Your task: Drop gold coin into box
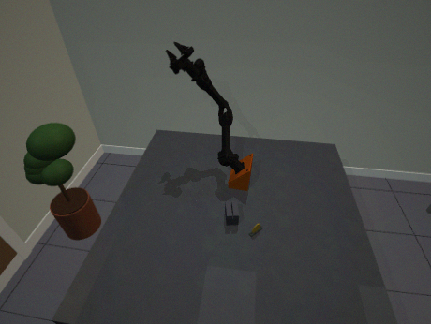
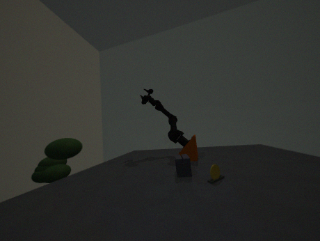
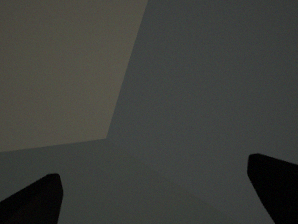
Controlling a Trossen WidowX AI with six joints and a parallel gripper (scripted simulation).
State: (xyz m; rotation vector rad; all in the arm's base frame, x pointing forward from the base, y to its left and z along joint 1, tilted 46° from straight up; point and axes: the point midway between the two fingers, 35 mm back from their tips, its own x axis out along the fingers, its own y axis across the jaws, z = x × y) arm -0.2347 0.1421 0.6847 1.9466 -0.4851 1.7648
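You're in a dim room: beige wall (image 1: 28, 84) beside a grey-green wall (image 1: 281, 61), tiled floor (image 1: 403, 225), dark table (image 1: 290, 262), potted plant (image 1: 61, 178) in the corner.

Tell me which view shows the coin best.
Exterior: the coin faces that camera as a full gold disc, upright in its holder. Top view shows it small and slanted. Wrist view shows only walls and the open hand.

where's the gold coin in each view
Top: coin low centre, right of the grey box.
Exterior: coin upright in its holder, right of the box.
Wrist: not in it, only walls.
Shared landmark: the orange base.
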